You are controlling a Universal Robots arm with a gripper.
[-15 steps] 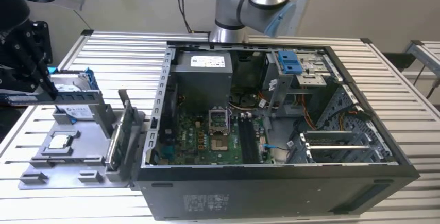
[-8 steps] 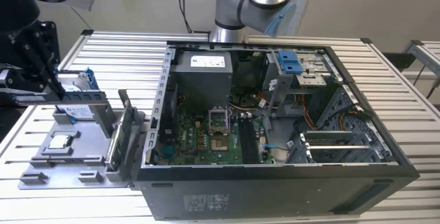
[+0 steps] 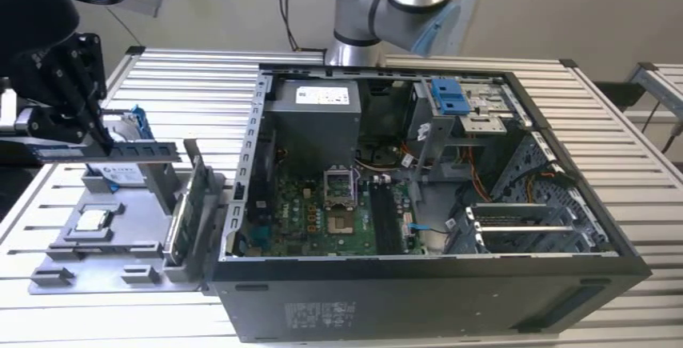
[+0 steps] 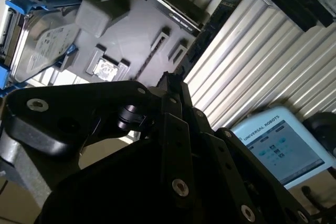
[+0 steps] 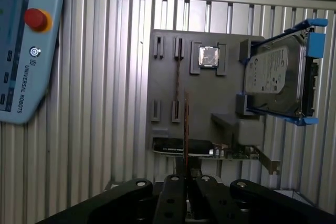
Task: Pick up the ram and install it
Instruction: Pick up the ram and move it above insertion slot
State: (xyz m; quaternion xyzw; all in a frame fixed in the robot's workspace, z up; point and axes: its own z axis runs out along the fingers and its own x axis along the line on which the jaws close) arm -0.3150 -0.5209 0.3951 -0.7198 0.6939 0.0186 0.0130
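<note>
The jaws are clamping the ram [image 3: 133, 150], a long, thin dark stick lined with black chips. It is hanging level over the grey holder tray [image 3: 133, 240] at the surface's [image 3: 181, 76] edge on the exterior view's left.

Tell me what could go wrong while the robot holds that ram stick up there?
1. The end effector grips the thin ram at one spot, so it might slip or tilt.
2. The graphics card stands just beneath, so a low swing might bump it.
3. The case wall stands between the ram and the narrow slots; the ram may clip it or arrive crooked.
</note>
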